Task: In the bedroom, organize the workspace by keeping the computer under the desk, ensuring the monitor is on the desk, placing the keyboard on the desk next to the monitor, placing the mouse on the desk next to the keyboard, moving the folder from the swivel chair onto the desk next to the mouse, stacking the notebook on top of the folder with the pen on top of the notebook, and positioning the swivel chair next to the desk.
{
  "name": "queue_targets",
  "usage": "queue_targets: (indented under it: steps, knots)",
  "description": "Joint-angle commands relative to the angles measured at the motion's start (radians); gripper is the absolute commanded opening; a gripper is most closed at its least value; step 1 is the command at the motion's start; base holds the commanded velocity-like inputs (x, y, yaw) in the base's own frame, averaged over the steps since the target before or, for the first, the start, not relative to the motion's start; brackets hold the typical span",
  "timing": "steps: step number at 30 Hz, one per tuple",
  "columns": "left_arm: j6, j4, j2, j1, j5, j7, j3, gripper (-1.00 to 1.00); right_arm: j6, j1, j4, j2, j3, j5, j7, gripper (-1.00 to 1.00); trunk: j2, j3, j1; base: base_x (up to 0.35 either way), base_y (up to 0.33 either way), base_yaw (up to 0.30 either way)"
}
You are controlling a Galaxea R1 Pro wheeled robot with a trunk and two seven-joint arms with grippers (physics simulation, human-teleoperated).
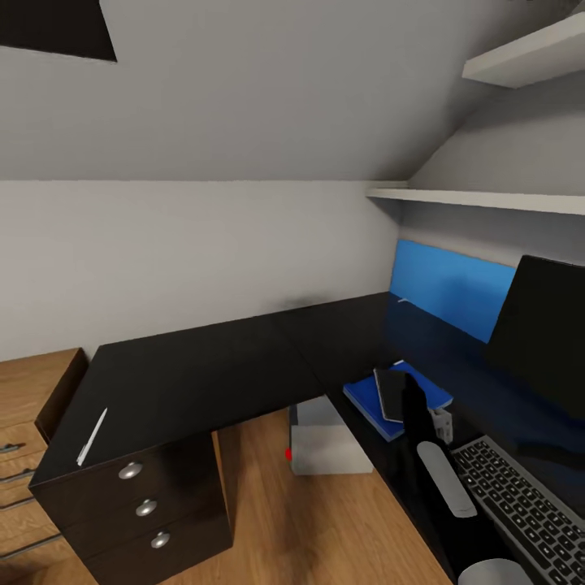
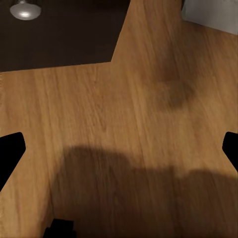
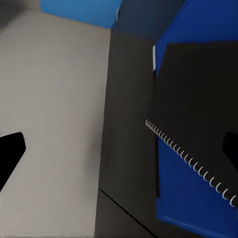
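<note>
1. Notebook [image 1: 393, 393] lies flat on the blue folder [image 1: 367, 400], on the desk [image 1: 211, 366] at 4 o'clock in the head view.
2. Pen [image 1: 92, 436] lies at 8 o'clock on the desk's wing.
3. Computer [image 1: 325, 443] stands under the desk.
4. Keyboard [image 1: 528, 508] lies before the monitor [image 1: 540, 325].
5. Left gripper [image 2: 119, 148] hangs released over the floor [image 2: 124, 124].
6. Right gripper [image 3: 119, 148] is released over the notebook.

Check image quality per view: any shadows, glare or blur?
Head view: desk glossy, reflecting the blue wall panel; even light. Left wrist view: broad soft shadows on the floor. Right wrist view: soft, notebook and folder edges slightly blurred.

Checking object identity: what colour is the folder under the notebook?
Bright blue folder, clearest in the right wrist view.
</note>
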Motion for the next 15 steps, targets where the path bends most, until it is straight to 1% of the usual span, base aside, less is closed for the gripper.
queue_targets:
  steps: [1, 3, 4, 5, 6, 7, 8, 9, 11, 12, 13, 15]
  knots:
    - [0.006, -0.002, 0.000, 0.000, 0.010, 0.001, 0.001, 1.00, -0.006, 0.000, -0.001, 0.010, 0.014, -0.004, -0.002, 1.00, 0.007, 0.003, -0.004, 0.000, 0.000, 0.088]
    - [0.006, -0.002, 0.000, 0.000, 0.010, 0.001, 0.001, 1.00, -0.008, 0.000, -0.002, 0.020, 0.052, 0.009, -0.003, 1.00, 0.021, 0.010, -0.012, 0.000, 0.000, 0.164]
    - [0.006, -0.001, 0.000, 0.000, 0.010, 0.002, 0.001, 1.00, -0.008, 0.000, -0.001, 0.021, 0.063, 0.015, -0.004, 1.00, 0.028, 0.014, -0.015, 0.000, 0.000, 0.190]
    - [0.006, 0.000, 0.000, 0.000, 0.010, 0.002, 0.001, 1.00, -0.011, 0.000, 0.001, 0.023, 0.089, 0.031, -0.006, 1.00, 0.035, 0.018, -0.019, 0.000, 0.000, 0.213]
    - [0.006, 0.003, 0.000, 0.000, 0.010, 0.003, 0.001, 1.00, -0.015, 0.000, 0.002, 0.025, 0.106, 0.044, -0.007, 1.00, 0.042, 0.022, -0.023, 0.000, 0.000, 0.222]
    - [0.006, 0.008, 0.000, 0.000, 0.010, 0.004, 0.001, 1.00, -0.024, 0.000, 0.004, 0.029, 0.134, 0.065, -0.009, 1.00, 0.049, 0.026, -0.027, 0.000, 0.000, 0.236]
    - [0.006, 0.017, 0.001, 0.000, 0.009, 0.014, 0.002, 1.00, -0.056, 0.000, 0.008, 0.046, 0.185, 0.122, -0.020, 1.00, 0.056, 0.029, -0.031, 0.000, 0.000, 0.255]
    - [0.006, 0.018, 0.001, 0.000, 0.009, 0.018, 0.002, 1.00, -0.065, 0.000, 0.009, 0.052, 0.197, 0.140, -0.025, 1.00, 0.063, 0.033, -0.035, 0.000, 0.000, 0.259]
    - [0.006, 0.021, 0.000, 0.000, 0.009, 0.034, 0.002, 1.00, -0.096, 0.000, 0.017, 0.079, 0.238, 0.219, -0.050, 1.00, 0.077, 0.039, -0.042, 0.000, 0.000, 0.268]
    - [0.006, 0.022, 0.000, 0.000, 0.009, 0.039, 0.002, 1.00, -0.106, 0.000, 0.031, 0.094, 0.252, 0.262, -0.065, 1.00, 0.084, 0.043, -0.046, 0.000, 0.000, 0.273]
    - [0.006, 0.022, -0.001, 0.000, 0.008, 0.040, 0.002, 1.00, -0.109, 0.000, 0.043, 0.102, 0.258, 0.284, -0.072, 1.00, 0.091, 0.046, -0.050, 0.000, 0.000, 0.274]
    - [0.006, 0.023, -0.001, 0.000, 0.008, 0.044, 0.002, 1.00, -0.117, -0.001, 0.111, 0.143, 0.285, 0.377, -0.096, 1.00, 0.105, 0.052, -0.058, 0.000, 0.000, 0.277]
